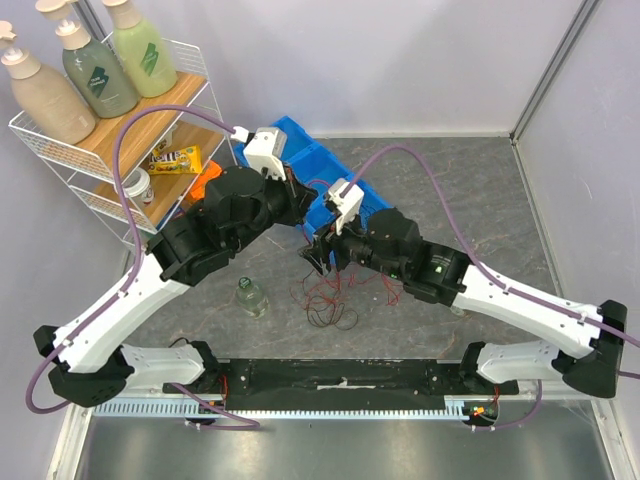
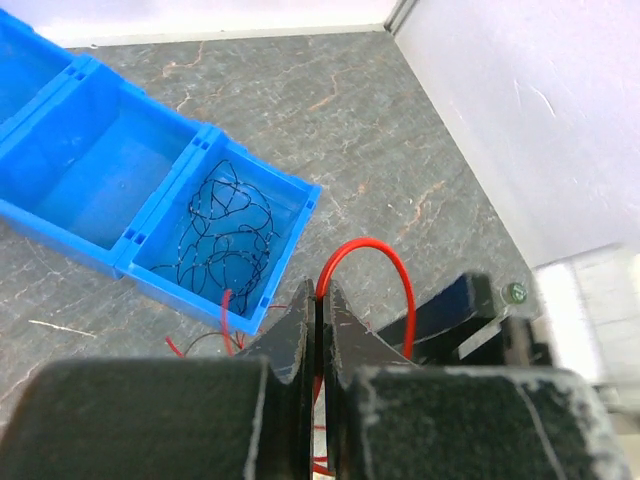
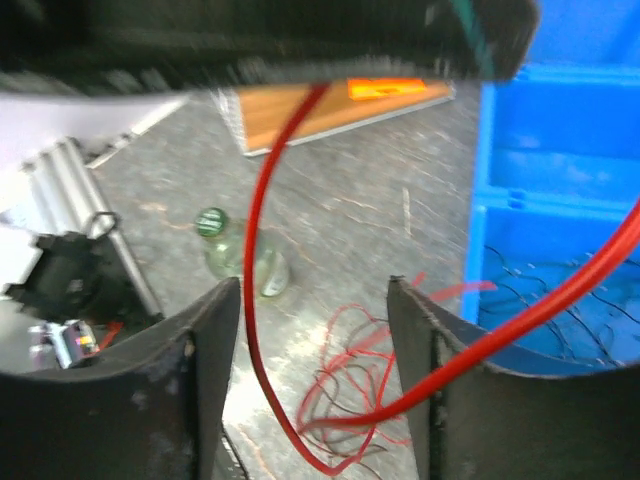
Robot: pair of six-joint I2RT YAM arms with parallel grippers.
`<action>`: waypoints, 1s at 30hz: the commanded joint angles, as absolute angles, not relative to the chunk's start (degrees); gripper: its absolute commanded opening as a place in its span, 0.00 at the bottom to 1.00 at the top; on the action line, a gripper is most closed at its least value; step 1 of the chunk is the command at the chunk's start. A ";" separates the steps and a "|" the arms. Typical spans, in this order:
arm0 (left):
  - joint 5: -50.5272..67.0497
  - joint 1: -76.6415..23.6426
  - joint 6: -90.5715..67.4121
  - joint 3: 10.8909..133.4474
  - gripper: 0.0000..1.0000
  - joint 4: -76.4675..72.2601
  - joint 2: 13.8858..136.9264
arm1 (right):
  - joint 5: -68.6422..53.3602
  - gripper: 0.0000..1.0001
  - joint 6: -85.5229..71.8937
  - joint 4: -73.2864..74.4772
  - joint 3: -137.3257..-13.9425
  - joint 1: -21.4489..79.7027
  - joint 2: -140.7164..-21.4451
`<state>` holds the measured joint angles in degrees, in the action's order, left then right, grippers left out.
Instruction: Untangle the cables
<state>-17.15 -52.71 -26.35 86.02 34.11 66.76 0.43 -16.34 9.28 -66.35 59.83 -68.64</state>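
Note:
The cables [image 1: 335,293] lie as a loose tangle of thin red and black wires on the grey table, also in the right wrist view [image 3: 355,405]. My left gripper [image 2: 318,292] is shut on a red wire [image 2: 372,245] that arcs up from its tips; in the top view it [image 1: 303,226] is above the tangle. My right gripper [image 3: 314,285] is open, well above the tangle [image 1: 322,256]. A lifted red wire loop [image 3: 262,300] hangs between its fingers, not pinched. More black wires [image 2: 225,232] lie in a blue bin.
Blue bins [image 1: 305,150] stand behind the grippers, close to both. A small clear bottle with a green cap [image 1: 250,296] lies left of the tangle. A white wire shelf [image 1: 110,150] with bottles and snacks stands at the far left.

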 commanded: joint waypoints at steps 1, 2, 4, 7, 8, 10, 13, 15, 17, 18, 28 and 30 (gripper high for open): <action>-22.50 -52.12 -33.39 89.29 0.02 36.03 67.59 | 19.67 0.63 -16.70 10.98 -68.20 62.84 -70.57; -22.67 -51.77 -34.18 89.64 0.02 36.82 67.76 | 20.91 0.56 -16.87 11.33 -68.29 63.02 -70.75; -22.85 -51.51 -35.41 90.17 0.02 37.96 68.20 | 21.97 0.40 -17.22 11.16 -68.38 63.11 -71.10; -22.76 -51.07 -34.81 90.00 0.02 37.80 68.38 | 21.88 0.06 -17.84 9.41 -67.50 63.19 -71.28; -23.11 -51.06 -33.76 89.65 0.02 37.62 67.94 | 22.15 0.00 -18.36 8.80 -67.24 63.19 -71.02; -24.51 -50.80 -31.48 88.69 0.07 36.92 66.37 | 21.10 0.00 -18.81 7.48 -67.32 62.58 -70.75; -27.59 -50.71 -27.26 83.25 0.64 32.98 59.97 | 14.44 0.00 -20.74 5.81 -68.64 57.42 -71.10; -28.56 -50.89 -24.88 77.64 0.86 28.33 54.34 | 10.12 0.00 -21.79 4.40 -70.21 53.63 -72.15; -29.53 -50.80 -24.00 72.27 0.91 23.14 48.37 | 5.74 0.00 -23.20 3.35 -72.85 49.42 -74.43; -29.79 -50.80 -23.47 70.33 0.92 20.77 45.38 | 4.32 0.00 -23.73 3.08 -74.86 47.83 -76.01; -31.47 -50.80 -20.56 65.57 0.91 23.46 37.61 | 6.93 0.00 -21.02 0.53 -94.99 40.78 -98.24; -29.45 -50.80 -21.18 65.04 0.90 24.69 37.79 | 9.56 0.00 -18.56 -1.21 -97.37 40.69 -101.76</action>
